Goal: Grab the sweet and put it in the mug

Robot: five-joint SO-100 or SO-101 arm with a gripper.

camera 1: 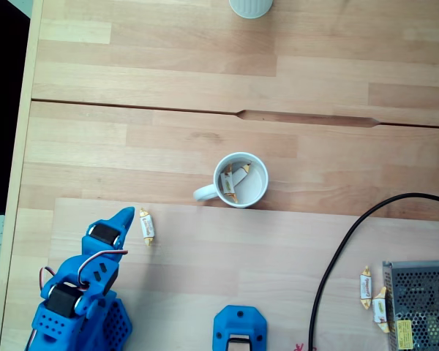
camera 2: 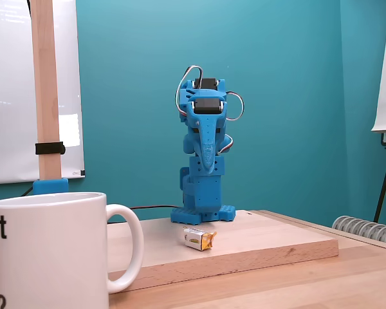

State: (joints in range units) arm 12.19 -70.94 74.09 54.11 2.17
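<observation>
A: From my station, taking the mug (camera 1: 241, 180) as reference. It sits mid-table (camera 1: 168, 80), handle toward the left of a fixed view from above. Bare wood opens all around it; a groove runs across just beyond it.

B: The sweet?

A: One sweet (camera 1: 147, 225) lies below-left of the mug, on the raised board, near the board's far edge. In a fixed view at table level I see it (camera 2: 199, 239) ahead of the arm's base.

B: The fingers?

A: The fingers (camera 1: 123, 219) point at that sweet, tip well above it, not touching. They look pressed together into one wedge; nothing pinched.

B: Counts?

A: I count two sweets inside the mug, one on the board, two at lower right beside a metal mesh box (camera 1: 421, 303). One mug, one ribbed cup (camera 1: 250, 6) at the far edge. A black cable (camera 1: 336, 256) curves right of the mug.
</observation>
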